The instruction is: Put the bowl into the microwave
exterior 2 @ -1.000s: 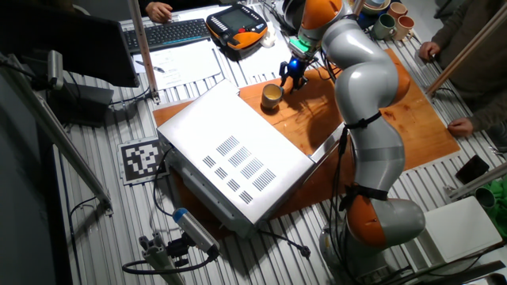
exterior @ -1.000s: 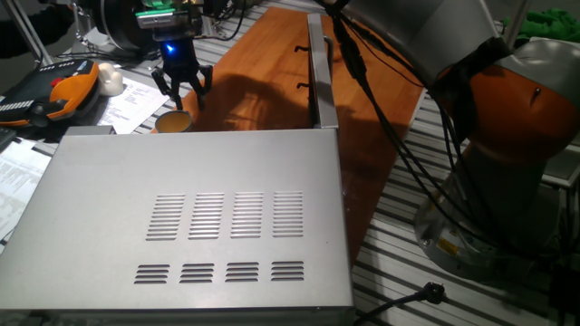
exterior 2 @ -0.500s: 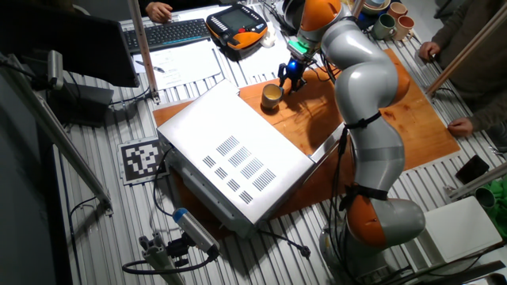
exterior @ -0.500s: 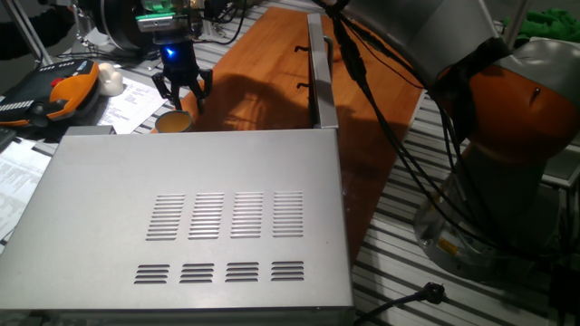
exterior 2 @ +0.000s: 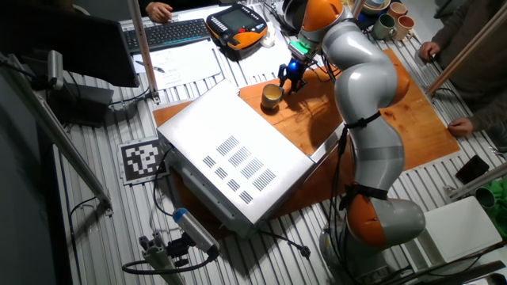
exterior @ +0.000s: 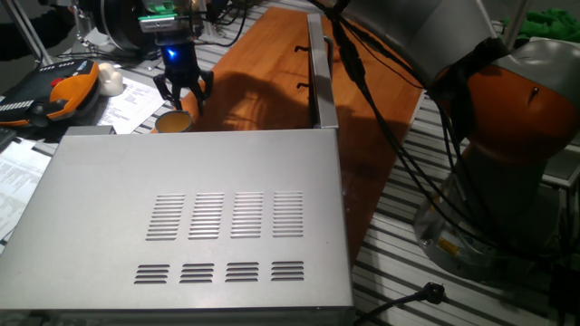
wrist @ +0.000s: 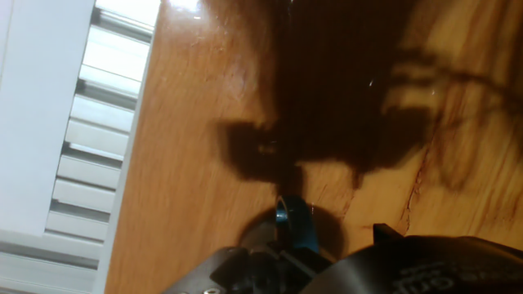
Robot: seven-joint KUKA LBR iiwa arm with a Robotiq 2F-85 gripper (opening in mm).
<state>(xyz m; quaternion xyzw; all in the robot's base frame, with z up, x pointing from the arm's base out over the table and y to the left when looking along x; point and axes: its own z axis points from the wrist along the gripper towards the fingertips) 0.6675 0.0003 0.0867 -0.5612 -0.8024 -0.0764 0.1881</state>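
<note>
So, going camera by camera:

One fixed view, microwave (exterior: pixel 195 217): big silver-grey box filling the front of the shot, flat top up, two rows of four vent-slot groups on it.
One fixed view, door (exterior: pixel 319 72): swung open, seen edge-on, sticking out over the wooden surface (exterior: pixel 263 63).
One fixed view, bowl (exterior: pixel 172 121): small tan thing sitting on the wood just behind the microwave's far edge, only its upper part shows.
One fixed view, gripper (exterior: pixel 181 94): hangs just above the bowl, blue light glowing on the body, dark fingers (exterior: pixel 202 84) spread apart with nothing between them.
One fixed view, extras: an orange and black handheld pendant (exterior: pixel 50 93) and a white rounded lump (exterior: pixel 110 80) off to the left, on papers.

The other fixed view, bowl (exterior 2: pixel 272 95): upright on the wood, right next to the microwave (exterior 2: pixel 230 150) corner, outside it.
The other fixed view, gripper (exterior 2: pixel 290 75): just beside the bowl, slightly above it; can't tell if it's touching the rim from here.
The other fixed view, arm (exterior 2: pixel 360 87): grey and orange, arching over the wooden surface (exterior 2: pixel 396 119).

Hand view, surface (wrist: pixel 196 147): glossy wood with a dark shadow of the gripper across it.
Hand view, bowl: only its handle visible here.
Hand view, bottom edge: the bowl's blue handle pokes in; finger state can't be read from this one.
</note>
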